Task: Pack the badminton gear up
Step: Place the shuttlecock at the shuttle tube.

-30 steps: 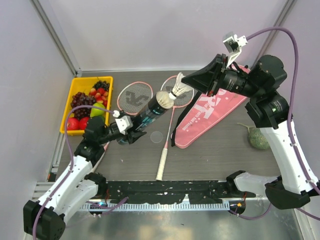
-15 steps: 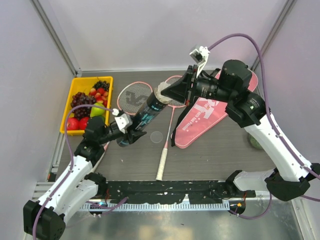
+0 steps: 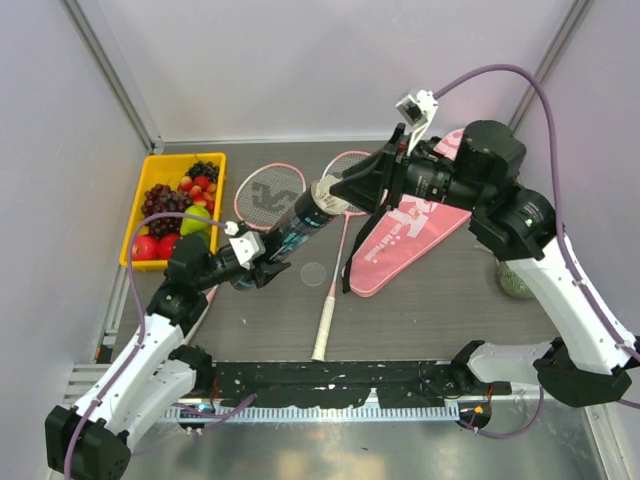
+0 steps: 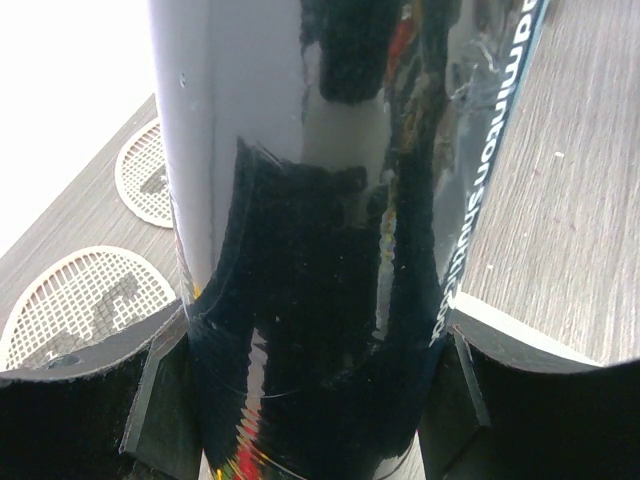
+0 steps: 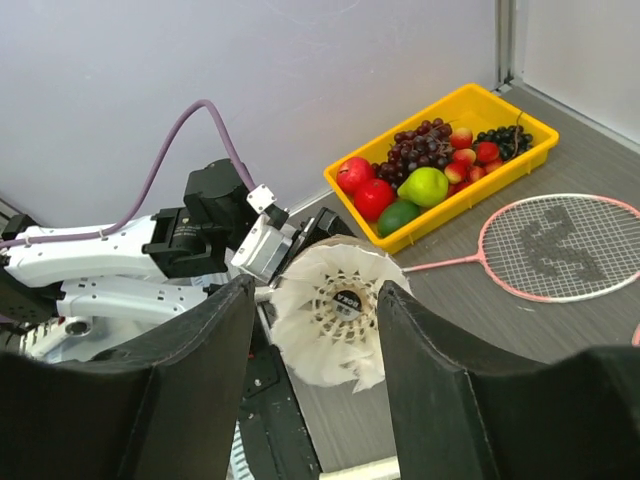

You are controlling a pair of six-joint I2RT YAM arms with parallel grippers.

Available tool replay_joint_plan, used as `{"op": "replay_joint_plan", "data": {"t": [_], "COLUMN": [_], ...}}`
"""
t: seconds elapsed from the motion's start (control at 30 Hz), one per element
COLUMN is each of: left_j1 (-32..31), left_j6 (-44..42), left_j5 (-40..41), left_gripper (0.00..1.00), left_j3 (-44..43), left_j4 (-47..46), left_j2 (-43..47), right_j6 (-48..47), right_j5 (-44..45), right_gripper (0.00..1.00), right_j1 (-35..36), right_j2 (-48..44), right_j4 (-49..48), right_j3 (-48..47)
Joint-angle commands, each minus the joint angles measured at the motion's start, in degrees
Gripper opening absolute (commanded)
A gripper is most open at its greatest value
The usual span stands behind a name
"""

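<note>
A long dark tube (image 3: 296,226) hangs tilted above the table, its lower end clamped in my left gripper (image 3: 255,262), whose pads press both sides of the tube (image 4: 310,250). The white feather shuttlecock (image 5: 335,312) sits in the tube's upper mouth. My right gripper (image 5: 315,288) is open, one finger on each side of the shuttlecock. Two pink rackets (image 3: 270,193) (image 3: 350,165) lie on the table beneath. The pink bag (image 3: 420,225) lies to their right, partly under my right arm.
A yellow tray (image 3: 135,225) of fruit stands at the far left. A green netted ball (image 3: 515,282) lies at the right, half hidden by my right arm. A small clear disc (image 3: 314,272) rests beside a racket handle (image 3: 325,320).
My right gripper carried the shuttlecock left to the tube's mouth and has opened. The shuttlecock now sits in the tube. The left arm has held still.
</note>
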State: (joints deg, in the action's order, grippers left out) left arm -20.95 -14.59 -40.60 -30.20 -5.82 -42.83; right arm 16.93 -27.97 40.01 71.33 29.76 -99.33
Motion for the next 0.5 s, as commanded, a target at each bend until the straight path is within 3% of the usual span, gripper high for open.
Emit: {"op": "replay_joint_plan", "data": {"t": [0.0, 0.03, 0.07, 0.13, 0.2, 0.47], "left_j1": [-0.1, -0.2, -0.1, -0.2, -0.2, -0.3], "left_j6": [-5.8, -6.1, -6.0, -5.8, -5.9, -8.3], "left_j5": [0.9, 0.3, -0.1, -0.6, -1.3, -1.7], "left_gripper": [0.0, 0.0, 0.0, 0.0, 0.0, 0.0], "left_j3": [-1.1, -1.3, -1.5, -1.9, -2.0, -3.1], "left_j4": [-0.4, -0.2, -0.2, -0.2, -0.1, 3.0], "left_j2": [1.3, 1.3, 1.3, 1.6, 1.9, 2.0], "right_j6": [-2.4, -2.8, -3.2, -4.1, -4.8, -3.4], "right_j5": [3.7, 3.8, 4.1, 5.0, 5.4, 4.3], "right_gripper": [0.52, 0.48, 0.36, 0.21, 0.16, 0.11], "right_j1": [0.2, 0.2, 0.2, 0.2, 0.2, 2.3], "right_j2": [-3.4, -3.4, -2.8, -1.7, -1.5, 0.8], "right_j4": [3.1, 3.5, 5.0, 8.2, 10.2, 7.8], "right_j3": [-3.5, -3.8, -4.2, -5.2, -5.0, -1.0]}}
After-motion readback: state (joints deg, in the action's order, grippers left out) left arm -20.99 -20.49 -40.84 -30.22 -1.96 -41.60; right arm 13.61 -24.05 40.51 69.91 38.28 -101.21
